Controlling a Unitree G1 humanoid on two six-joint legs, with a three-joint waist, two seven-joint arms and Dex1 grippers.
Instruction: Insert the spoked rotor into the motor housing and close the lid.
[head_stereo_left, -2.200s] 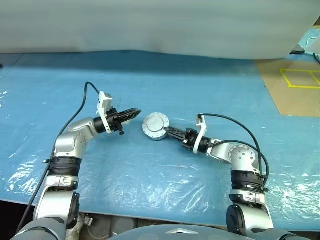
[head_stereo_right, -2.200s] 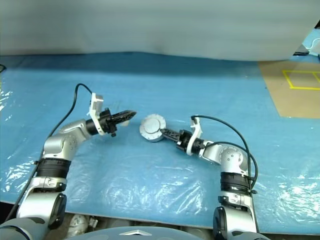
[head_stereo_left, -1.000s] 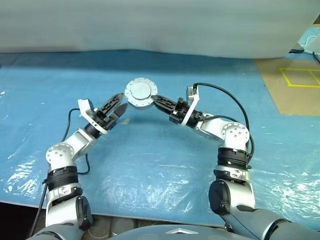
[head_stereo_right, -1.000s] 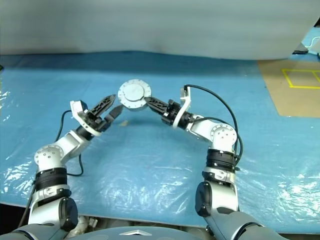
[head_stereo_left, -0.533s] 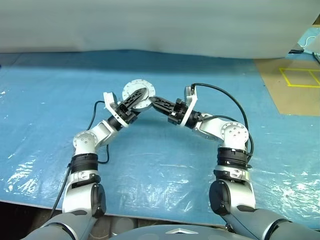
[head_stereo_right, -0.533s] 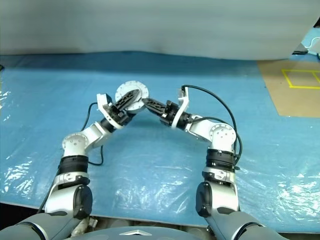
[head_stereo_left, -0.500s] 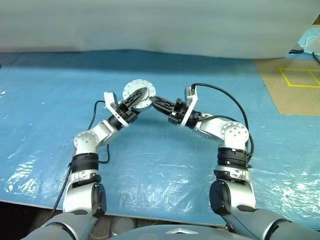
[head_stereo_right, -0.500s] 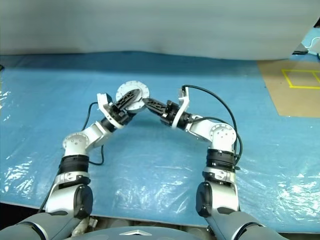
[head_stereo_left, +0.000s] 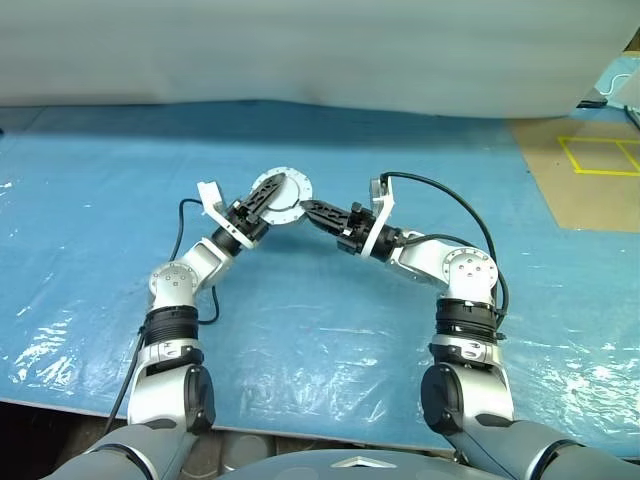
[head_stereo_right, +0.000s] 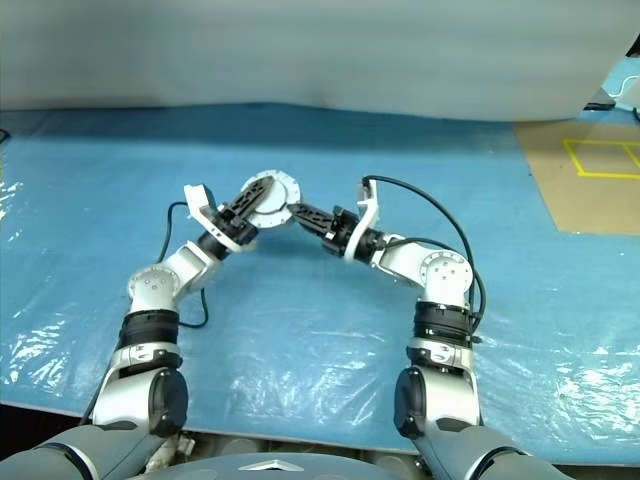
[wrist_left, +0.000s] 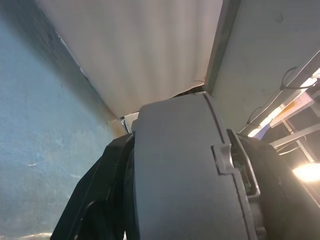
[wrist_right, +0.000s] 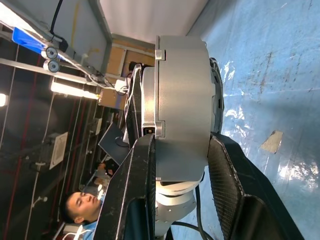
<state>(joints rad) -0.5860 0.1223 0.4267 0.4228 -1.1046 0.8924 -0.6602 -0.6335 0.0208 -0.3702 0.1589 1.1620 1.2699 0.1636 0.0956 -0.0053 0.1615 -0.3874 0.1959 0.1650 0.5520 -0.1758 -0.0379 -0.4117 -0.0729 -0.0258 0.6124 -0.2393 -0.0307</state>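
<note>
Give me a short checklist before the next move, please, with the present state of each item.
1. Right gripper clamped across the motor housing: ok.
2. Housing lifted clear of the blue sheet: ok.
3. Left gripper placed at the housing: ok, its fingers lie over the face.
4. Left gripper grip firm: ok.
5. Lid seated flush on the housing: cannot tell.
6. Spoked rotor inside: cannot tell, hidden.

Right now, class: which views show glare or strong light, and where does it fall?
Head views: white glare patches on the blue plastic sheet near its front edge. Left wrist view: a bright lamp flares at one edge, leaving the motor housing dim. Right wrist view: a ceiling light strip glows.
</note>
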